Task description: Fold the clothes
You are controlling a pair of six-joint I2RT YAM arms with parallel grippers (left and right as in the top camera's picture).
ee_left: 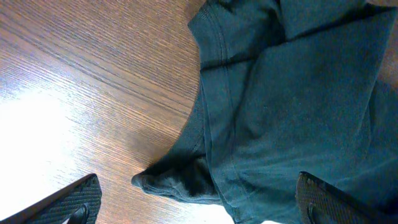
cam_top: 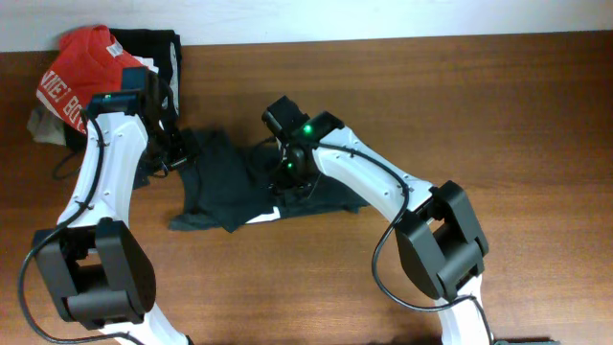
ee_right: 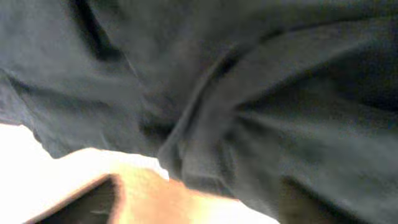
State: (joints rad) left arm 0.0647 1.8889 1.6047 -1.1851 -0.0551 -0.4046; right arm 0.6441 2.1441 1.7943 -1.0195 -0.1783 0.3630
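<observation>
At the centre-left of the surface (cam_top: 498,115), the dark navy-teal T-shirt (cam_top: 225,182) is shown lying crumpled and unfolded, partly spread flat and bunched into ridges toward its right side. A strip of white (cam_top: 261,217) is exposed at its lower edge. In the left wrist view a stitched hem and a small rolled corner of the cloth (ee_left: 177,180) are seen resting on bare wood, the rest of the fabric filling the right half of that view. The right wrist view is filled by blurred dark folds at close range.

The left pincer (cam_top: 178,150) is held over the shirt's left edge. Its fingertips (ee_left: 74,200) are seen far apart at the two lower corners of its own view, and nothing is held between them. The right pincer (cam_top: 287,176) is moving above the bunched middle of the shirt. Its jaws are apart, though the fingers are hidden from above and show only blurred in the wrist view.

Beyond the T-shirt, at the far left corner of the surface, a red shirt with white letters (cam_top: 81,72) is piled against a black garment (cam_top: 158,48), both behind the left arm.
</observation>
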